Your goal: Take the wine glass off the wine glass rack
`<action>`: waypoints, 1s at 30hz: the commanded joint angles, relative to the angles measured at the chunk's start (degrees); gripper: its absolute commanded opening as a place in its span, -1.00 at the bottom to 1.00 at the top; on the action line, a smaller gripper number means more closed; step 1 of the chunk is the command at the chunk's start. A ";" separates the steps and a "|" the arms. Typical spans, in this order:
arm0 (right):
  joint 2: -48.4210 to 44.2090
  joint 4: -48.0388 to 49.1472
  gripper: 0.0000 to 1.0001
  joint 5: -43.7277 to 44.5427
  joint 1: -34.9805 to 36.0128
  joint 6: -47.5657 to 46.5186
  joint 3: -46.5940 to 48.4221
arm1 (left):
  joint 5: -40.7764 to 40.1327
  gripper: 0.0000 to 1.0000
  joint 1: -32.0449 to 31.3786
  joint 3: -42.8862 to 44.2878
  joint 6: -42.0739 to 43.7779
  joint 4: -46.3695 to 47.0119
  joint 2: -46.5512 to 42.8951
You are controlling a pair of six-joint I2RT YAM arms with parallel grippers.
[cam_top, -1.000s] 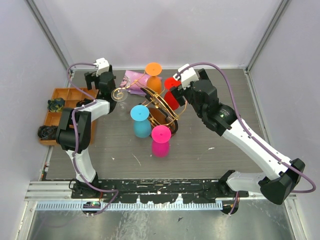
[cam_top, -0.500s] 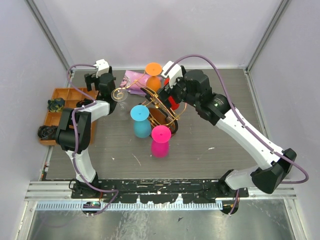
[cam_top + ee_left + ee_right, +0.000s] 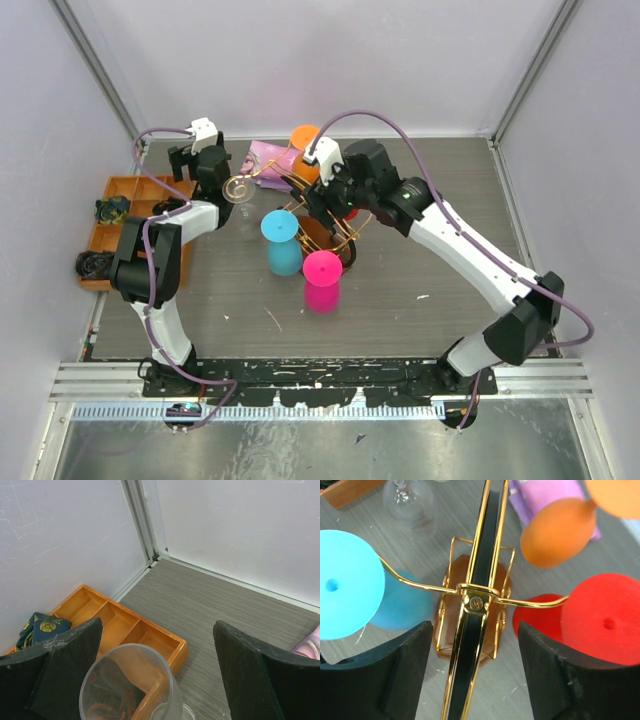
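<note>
The gold wire wine glass rack (image 3: 322,215) stands on its brown base mid-table. Orange (image 3: 306,150), red (image 3: 349,207), blue (image 3: 281,240) and pink (image 3: 322,280) wine glasses hang around it. A clear wine glass (image 3: 238,190) is at its left scroll end. My right gripper (image 3: 325,195) is open above the rack. In the right wrist view its jaws (image 3: 475,675) straddle the top rail (image 3: 479,600), with blue (image 3: 350,585), red (image 3: 607,617) and orange (image 3: 557,532) glasses around. My left gripper (image 3: 222,180) is open. The clear glass (image 3: 130,680) sits between its fingers, ungripped.
An orange compartment tray (image 3: 130,215) with dark cloth items lies at the left edge and shows in the left wrist view (image 3: 125,630). A purple cloth (image 3: 268,155) lies behind the rack. Walls close in the back and both sides.
My right arm has swung left and slightly back, bringing its open gripper from beside the red glass to above the rack's middle. The left arm and the glasses have not moved.
</note>
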 commanded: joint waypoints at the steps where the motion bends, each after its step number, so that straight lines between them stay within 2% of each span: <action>1: 2.78 -3.62 0.27 -0.85 0.14 1.91 4.90 | -0.54 0.97 -0.16 -0.36 -0.05 2.03 -2.47; 2: 3.43 -4.30 0.12 -0.36 0.12 1.96 5.31 | -0.50 0.97 -0.23 -0.36 -0.05 2.02 -2.55; 3: 3.70 -4.84 -0.12 -0.05 0.04 2.00 5.62 | -0.35 0.97 -0.16 -0.38 -0.05 1.98 -2.65; 5: 3.37 -4.97 -0.85 1.05 -0.11 2.27 5.70 | -0.30 0.98 -0.22 -0.31 -0.05 1.89 -2.86; 6: 3.08 -5.09 -0.97 1.52 -0.36 2.46 5.68 | -0.24 0.97 -0.20 -0.40 -0.12 1.82 -3.00; 13: -0.31 -5.81 -0.99 4.93 -3.23 3.40 6.18 | 0.27 0.97 -0.28 -0.48 -1.27 0.48 -4.15; 24: -1.66 -7.35 -0.98 8.66 -4.08 2.00 5.06 | 0.61 0.97 -1.10 -0.36 -1.84 -2.15 -6.35; 30: -1.24 -7.43 -0.23 8.23 -4.06 1.90 4.46 | 0.10 0.97 -1.80 -0.13 -2.20 -4.41 -8.45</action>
